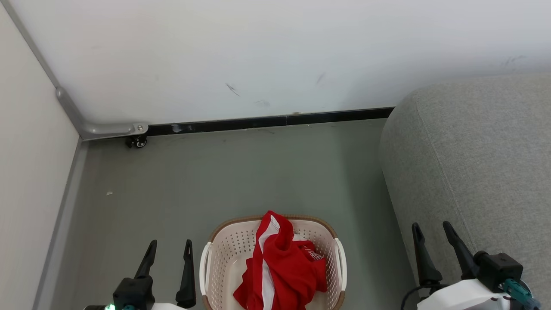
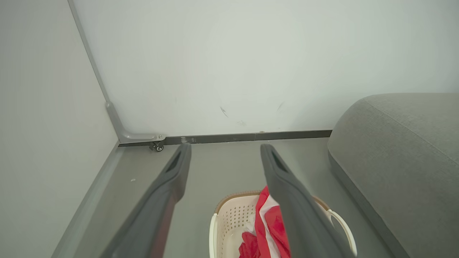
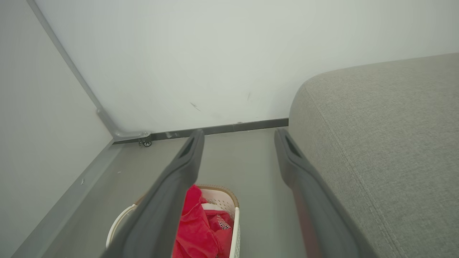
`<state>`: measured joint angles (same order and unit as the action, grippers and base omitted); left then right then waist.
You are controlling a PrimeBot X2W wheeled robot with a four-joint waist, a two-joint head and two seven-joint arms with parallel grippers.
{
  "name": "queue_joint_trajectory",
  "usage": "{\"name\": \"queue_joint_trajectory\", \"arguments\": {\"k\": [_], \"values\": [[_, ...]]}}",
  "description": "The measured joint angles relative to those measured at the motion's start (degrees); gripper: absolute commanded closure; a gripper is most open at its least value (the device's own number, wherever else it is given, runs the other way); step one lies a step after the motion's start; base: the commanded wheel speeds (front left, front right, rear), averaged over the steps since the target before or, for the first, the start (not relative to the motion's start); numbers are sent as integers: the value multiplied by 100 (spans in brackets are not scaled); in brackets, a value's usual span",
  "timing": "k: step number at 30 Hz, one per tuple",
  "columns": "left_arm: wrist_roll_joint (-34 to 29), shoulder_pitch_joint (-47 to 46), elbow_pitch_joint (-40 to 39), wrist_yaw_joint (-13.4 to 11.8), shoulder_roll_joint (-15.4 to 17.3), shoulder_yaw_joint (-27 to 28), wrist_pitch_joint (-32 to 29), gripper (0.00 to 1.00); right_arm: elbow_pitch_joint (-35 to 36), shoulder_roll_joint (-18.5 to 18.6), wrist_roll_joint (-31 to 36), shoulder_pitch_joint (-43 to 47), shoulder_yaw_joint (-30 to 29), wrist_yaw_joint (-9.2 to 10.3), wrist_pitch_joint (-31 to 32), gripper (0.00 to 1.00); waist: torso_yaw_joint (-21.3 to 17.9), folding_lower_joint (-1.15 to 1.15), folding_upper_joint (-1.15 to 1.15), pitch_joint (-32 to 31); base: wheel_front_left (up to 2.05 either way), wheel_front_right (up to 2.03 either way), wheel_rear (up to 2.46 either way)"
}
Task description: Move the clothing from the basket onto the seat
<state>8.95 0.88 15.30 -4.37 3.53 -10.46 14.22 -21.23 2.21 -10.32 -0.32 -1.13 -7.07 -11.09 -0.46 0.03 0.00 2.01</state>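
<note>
Presently the clothing (image 1: pixel 280 267) lies heaped in the basket (image 1: pixel 224 252) at the lower centre of the head view, with a red-and-white fold rising at the far rim. None of it is on the seat (image 1: pixel 473 163), which takes up the right side of the frame. The heap's long axis runs up the frame, along the basket's width. The basket stands on the floor (image 1: pixel 258 172) between the two tools.

The left tool (image 1: pixel 170 243), at lower left, is just beside the basket's left handle, fingers apart and empty. The right tool (image 1: pixel 431 224), at lower right, is likewise spread and empty, and sits farther off, in front of the seat's edge.

Judgement: the left tool is nearer the clothing, and the right tool is nearer the seat.
</note>
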Motion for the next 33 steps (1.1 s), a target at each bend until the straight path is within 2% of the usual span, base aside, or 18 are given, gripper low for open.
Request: {"name": "queue_joint_trajectory", "arguments": {"k": [13, 33], "values": [[-63, -197, 310, 45, -5, -138, 0, 0, 101, 0, -27, -4, -76, 0, -53, 0, -70, 0, 0, 231, 0, 0, 0], [-278, -1181, 972, 347, 7, -401, 19, 0, 632, 0, -143, -136, -322, 0, -230, 0, -426, -1, 0, 964, 0, 0, 0]]}}
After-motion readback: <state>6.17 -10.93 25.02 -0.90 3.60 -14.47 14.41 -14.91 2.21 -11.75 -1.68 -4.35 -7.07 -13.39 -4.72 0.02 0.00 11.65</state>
